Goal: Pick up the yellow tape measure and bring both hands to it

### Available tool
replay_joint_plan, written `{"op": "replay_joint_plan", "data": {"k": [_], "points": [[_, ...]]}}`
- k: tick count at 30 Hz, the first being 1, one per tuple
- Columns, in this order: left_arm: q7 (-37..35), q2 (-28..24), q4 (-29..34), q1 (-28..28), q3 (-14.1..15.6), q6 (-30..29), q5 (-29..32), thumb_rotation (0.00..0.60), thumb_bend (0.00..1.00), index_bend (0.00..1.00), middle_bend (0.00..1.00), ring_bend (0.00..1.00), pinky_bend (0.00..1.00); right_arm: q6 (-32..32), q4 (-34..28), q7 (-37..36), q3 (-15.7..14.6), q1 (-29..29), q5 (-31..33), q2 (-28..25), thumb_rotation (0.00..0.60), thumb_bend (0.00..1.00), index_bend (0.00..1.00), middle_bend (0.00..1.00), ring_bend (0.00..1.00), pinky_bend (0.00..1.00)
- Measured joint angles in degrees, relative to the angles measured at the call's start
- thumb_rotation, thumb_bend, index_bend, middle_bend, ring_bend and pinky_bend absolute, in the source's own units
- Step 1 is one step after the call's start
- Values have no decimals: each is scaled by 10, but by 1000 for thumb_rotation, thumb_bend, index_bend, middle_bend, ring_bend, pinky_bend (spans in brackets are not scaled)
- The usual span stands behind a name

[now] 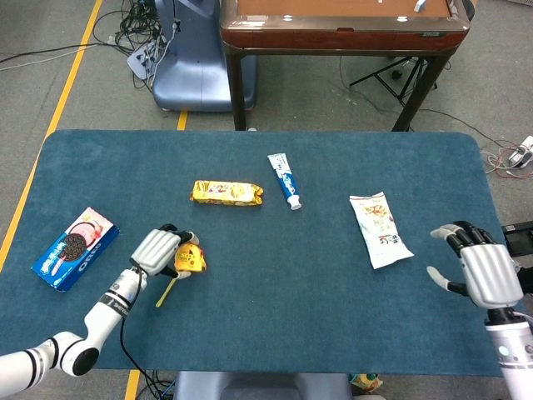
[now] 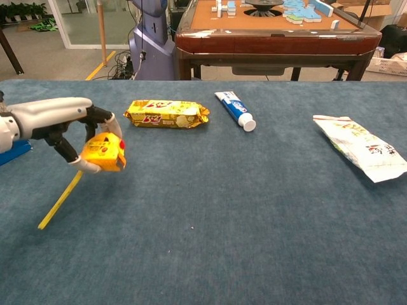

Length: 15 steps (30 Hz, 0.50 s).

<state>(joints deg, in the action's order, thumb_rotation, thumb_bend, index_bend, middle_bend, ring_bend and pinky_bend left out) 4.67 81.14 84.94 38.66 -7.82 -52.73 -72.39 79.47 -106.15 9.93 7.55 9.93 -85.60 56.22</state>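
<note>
The left hand holds the yellow tape measure lifted near the table's left edge, so next the right hand, fingers spread and empty, must cross to it.

blue-covered table. toothpaste tube lies about mid-table, far side. yellow biscuit pack just left of it, white snack bag well to its right, cookie box far left, nearer.
</note>
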Motion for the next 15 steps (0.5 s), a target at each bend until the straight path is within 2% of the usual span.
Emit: {"op": "replay_joint_plan", "data": {"k": [7,15], "points": [[22,-27,72,8,-43,1,90,600,199,522,568,486,194,-61,-49,19,33,71,12,28,600,257,253,239,153,268],[52,-45,138,34,-81,3,183,600,198,522,568,485,197,-116,-69,63,72,153,66,109,600,224,222,206,120,242]]}}
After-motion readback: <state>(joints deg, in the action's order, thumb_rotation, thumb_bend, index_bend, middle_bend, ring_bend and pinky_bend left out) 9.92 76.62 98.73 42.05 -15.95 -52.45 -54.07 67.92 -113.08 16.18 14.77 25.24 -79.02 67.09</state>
